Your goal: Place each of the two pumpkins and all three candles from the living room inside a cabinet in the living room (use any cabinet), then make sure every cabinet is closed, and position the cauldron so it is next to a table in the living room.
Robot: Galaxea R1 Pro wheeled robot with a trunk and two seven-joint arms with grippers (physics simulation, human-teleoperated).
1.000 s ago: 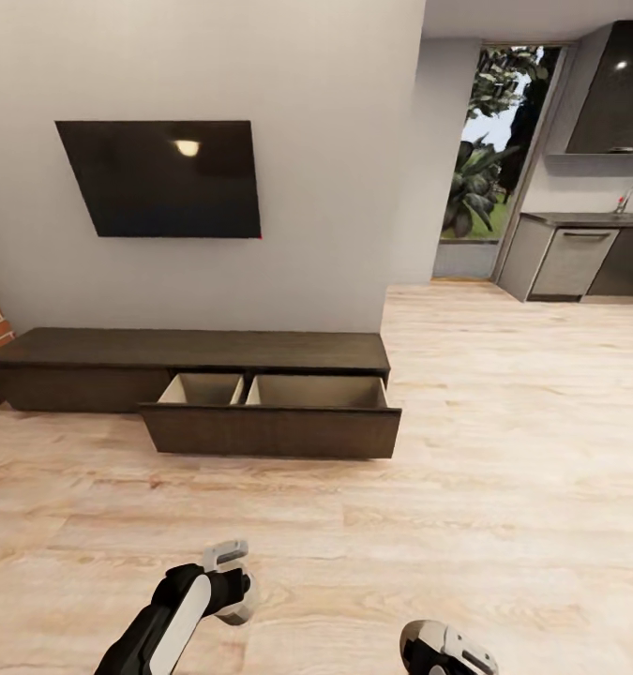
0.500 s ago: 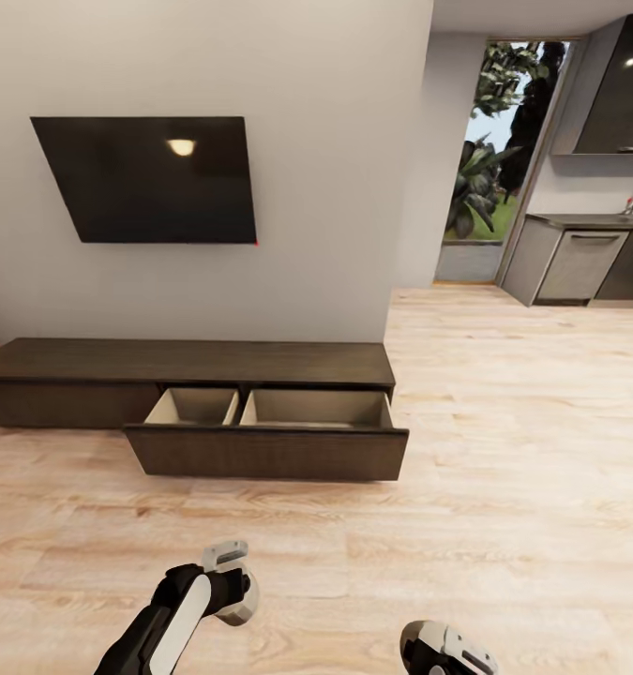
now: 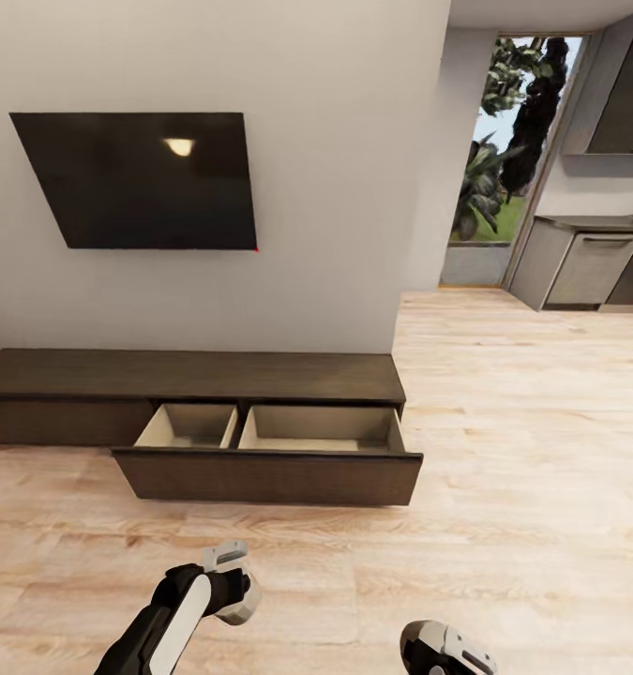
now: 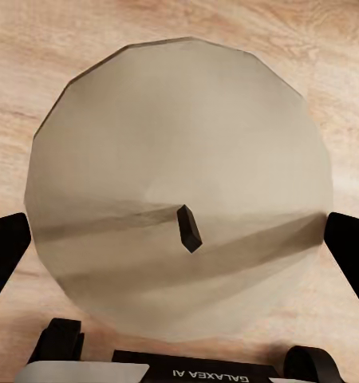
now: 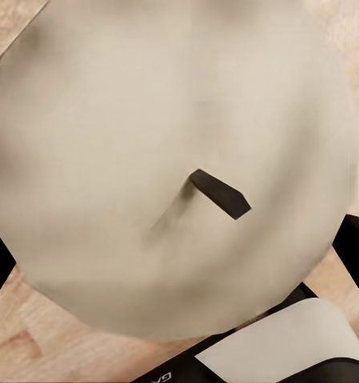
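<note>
- Ahead of both grippers, across the floor (image 3: 504,525), the cabinet (image 3: 194,373) is seen with its drawer (image 3: 269,476) pulled open, long axis crosswise.
- Left gripper (image 3: 230,581) appears clenched on a candle (image 4: 179,159); right gripper (image 3: 443,652) likewise on a second candle (image 5: 147,120).
- Left gripper is judged nearer the drawer.

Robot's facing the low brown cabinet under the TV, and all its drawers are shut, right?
Not quite. The robot does face the low brown cabinet under the TV, but the drawers are not all shut: the head view shows one wide drawer pulled out, its pale compartments showing nothing inside.
</note>
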